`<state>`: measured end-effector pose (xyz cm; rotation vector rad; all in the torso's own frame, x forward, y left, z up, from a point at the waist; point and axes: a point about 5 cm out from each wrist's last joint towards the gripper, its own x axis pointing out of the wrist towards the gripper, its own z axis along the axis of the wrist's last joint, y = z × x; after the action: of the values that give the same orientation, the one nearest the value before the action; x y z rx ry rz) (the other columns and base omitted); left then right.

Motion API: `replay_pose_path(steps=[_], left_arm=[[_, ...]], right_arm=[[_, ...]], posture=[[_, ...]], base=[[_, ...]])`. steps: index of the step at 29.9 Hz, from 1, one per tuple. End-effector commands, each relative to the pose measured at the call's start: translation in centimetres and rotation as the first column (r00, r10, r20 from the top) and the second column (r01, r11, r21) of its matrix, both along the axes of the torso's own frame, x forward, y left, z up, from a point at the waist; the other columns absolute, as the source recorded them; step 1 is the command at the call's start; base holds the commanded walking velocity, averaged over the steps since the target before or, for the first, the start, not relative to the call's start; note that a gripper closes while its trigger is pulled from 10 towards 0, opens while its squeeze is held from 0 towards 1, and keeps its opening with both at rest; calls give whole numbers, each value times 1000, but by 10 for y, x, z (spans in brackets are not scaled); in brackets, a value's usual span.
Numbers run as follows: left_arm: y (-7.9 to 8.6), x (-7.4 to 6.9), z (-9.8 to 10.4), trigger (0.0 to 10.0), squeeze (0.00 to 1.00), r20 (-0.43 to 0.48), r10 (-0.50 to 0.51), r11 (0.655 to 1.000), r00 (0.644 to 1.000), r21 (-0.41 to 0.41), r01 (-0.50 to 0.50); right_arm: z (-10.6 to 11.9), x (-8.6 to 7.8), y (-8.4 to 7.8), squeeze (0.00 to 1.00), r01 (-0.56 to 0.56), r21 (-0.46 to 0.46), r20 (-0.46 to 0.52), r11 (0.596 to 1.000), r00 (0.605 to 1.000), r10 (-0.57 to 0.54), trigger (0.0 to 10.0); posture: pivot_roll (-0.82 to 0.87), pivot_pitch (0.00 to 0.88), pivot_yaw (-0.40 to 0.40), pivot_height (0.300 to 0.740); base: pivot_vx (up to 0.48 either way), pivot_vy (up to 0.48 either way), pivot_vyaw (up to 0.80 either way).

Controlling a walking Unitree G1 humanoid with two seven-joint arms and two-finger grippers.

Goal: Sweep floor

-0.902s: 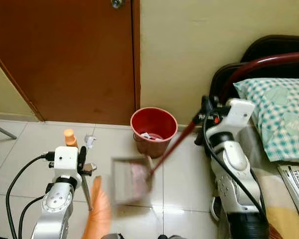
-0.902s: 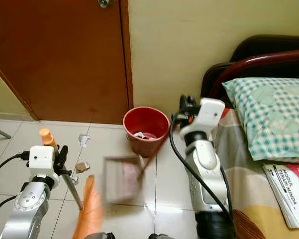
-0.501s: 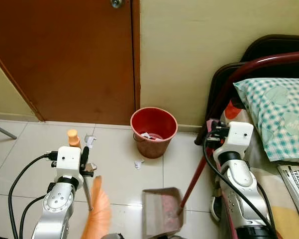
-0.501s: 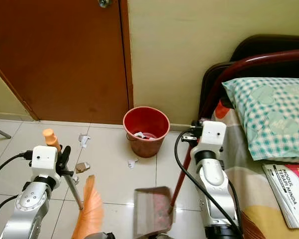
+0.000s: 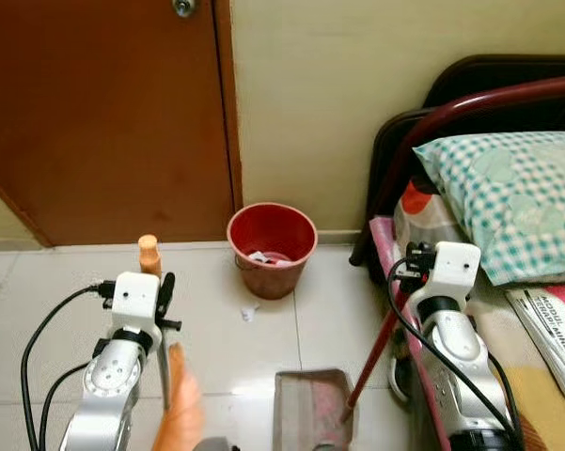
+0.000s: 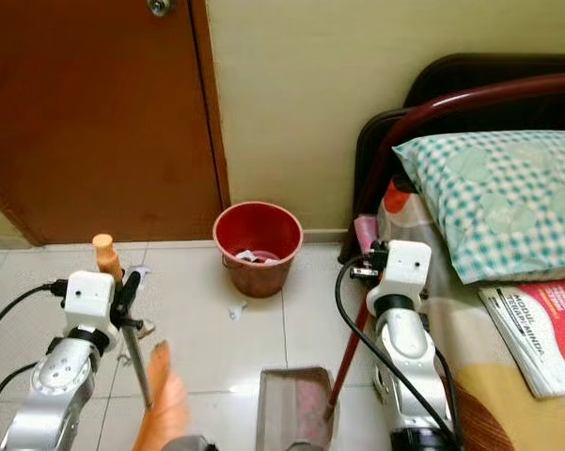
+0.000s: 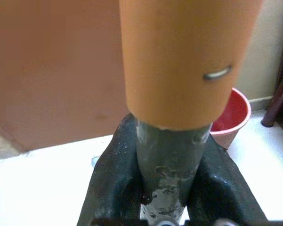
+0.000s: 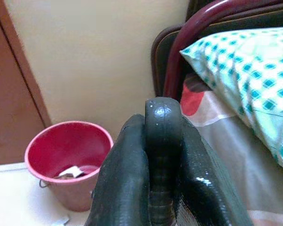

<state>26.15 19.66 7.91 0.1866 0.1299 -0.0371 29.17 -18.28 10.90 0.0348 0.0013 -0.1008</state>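
A humanoid robot stands on a pale tiled floor (image 5: 66, 282) facing a brown door (image 5: 103, 113) and a cream wall. Its left gripper (image 7: 162, 155), at about 8 o'clock in the head view, is clamped around the grey shaft of a broom (image 5: 160, 352), just below the broom's orange handle cap (image 7: 183, 56); the orange bristles (image 5: 180, 418) blur toward 6 o'clock at the bottom of the scene. The right gripper (image 8: 162, 155), at about 4 o'clock, is closed on the dark rounded end of a dustpan handle (image 8: 163, 122), whose red pole (image 5: 374, 362) slants down to a grey dustpan (image 5: 310, 409) resting on the tiles near 6 o'clock, with a pinkish patch inside. A red bucket (image 5: 273, 246) stands against the wall near the centre, holding scraps of paper. A small white scrap (image 5: 249, 312) lies on the floor just in front of the bucket, between it and the dustpan. At 3 o'clock a bed with a dark red frame (image 5: 470, 103) carries a green checked pillow (image 5: 508, 197) and a magazine (image 5: 550, 334).
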Motion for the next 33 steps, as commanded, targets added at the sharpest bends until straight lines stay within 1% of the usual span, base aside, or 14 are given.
replay_pose_path(steps=[1, 16, 19, 22, 27, 33], left_arm=[[1, -1, 2, 10000, 0, 10, -6, 1000, 1000, 14, 6], [-2, 0, 4, 10000, 0, 27, -17, 1000, 999, 11, 17], [-2, 0, 8, 10000, 0, 48, -19, 1000, 999, -1, 19], [0, 0, 12, 10000, 0, 70, -17, 1000, 997, -8, 18], [1, 0, 12, 10000, 0, 74, -7, 1000, 997, -12, 8], [1, 0, 12, 10000, 0, 75, -11, 1000, 997, -14, 12]], right_arm=[[3, 1, 1, 0, -8, 7, 23, 1000, 1000, 8, 10000], [2, 2, 0, 0, -4, -2, 25, 1000, 1000, 4, 10000], [1, 1, -1, 0, -6, -14, 25, 1000, 1000, 6, 10000], [-2, -2, 1, 0, -24, -31, 18, 999, 1000, 24, 10000], [-10, -8, 0, 0, -38, -44, 1, 998, 999, 39, 10000], [-13, -9, 0, 0, -39, -41, -10, 998, 999, 39, 10000]], posture=[[89, 140, -8, 740], [86, 143, -5, 740], [85, 145, -4, 740], [85, 146, -5, 740], [86, 148, -6, 740], [84, 152, -7, 740]], base=[[0, 0, -513], [0, 0, -454], [0, 0, 0], [319, 0, 0], [406, 0, 0], [416, 0, 0]])
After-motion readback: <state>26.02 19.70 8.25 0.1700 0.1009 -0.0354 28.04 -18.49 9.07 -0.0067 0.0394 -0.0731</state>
